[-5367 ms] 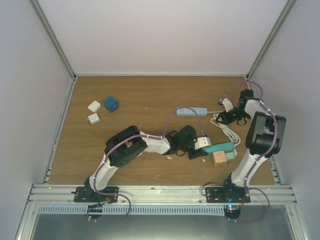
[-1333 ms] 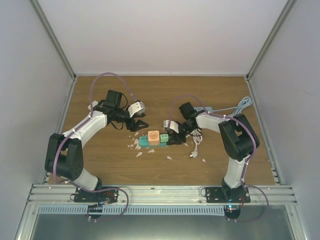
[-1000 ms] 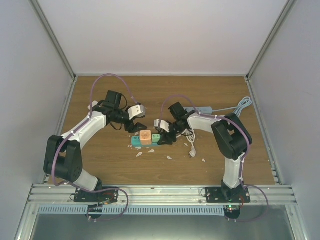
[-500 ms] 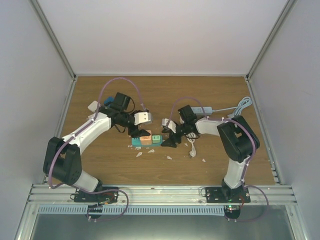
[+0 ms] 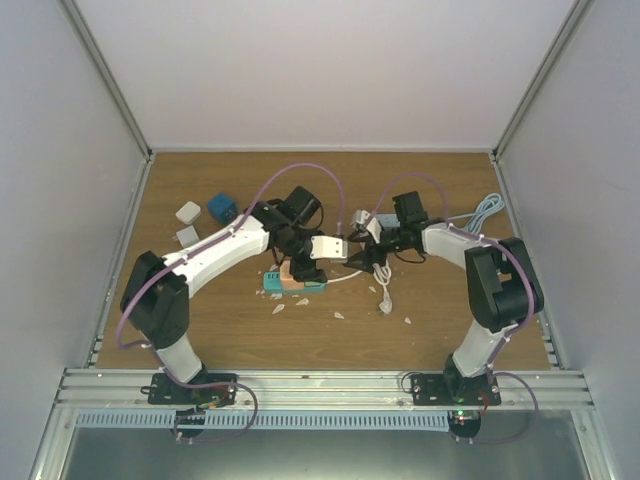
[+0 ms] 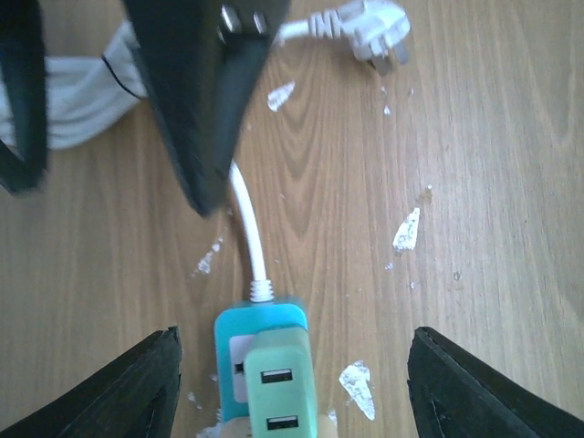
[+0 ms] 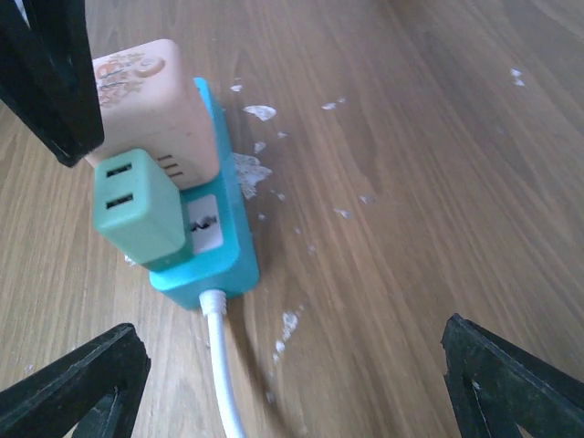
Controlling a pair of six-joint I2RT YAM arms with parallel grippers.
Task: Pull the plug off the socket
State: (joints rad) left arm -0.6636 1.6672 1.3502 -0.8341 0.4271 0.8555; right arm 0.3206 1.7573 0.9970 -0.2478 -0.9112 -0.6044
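Plug (image 7: 137, 214) green, seated in teal socket (image 7: 228, 255) | label (image 7: 206, 230) unreadable | left jaws wide | right jaws wide

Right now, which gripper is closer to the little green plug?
Left. The left gripper hangs open right over the green plug, a finger on each side. The right gripper, also open, is farther off, over the white cord, short of the power strip.

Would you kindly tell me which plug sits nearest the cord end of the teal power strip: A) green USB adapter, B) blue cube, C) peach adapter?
A: the green USB adapter sits where the white cord leaves the teal power strip, the peach adapter beyond it.
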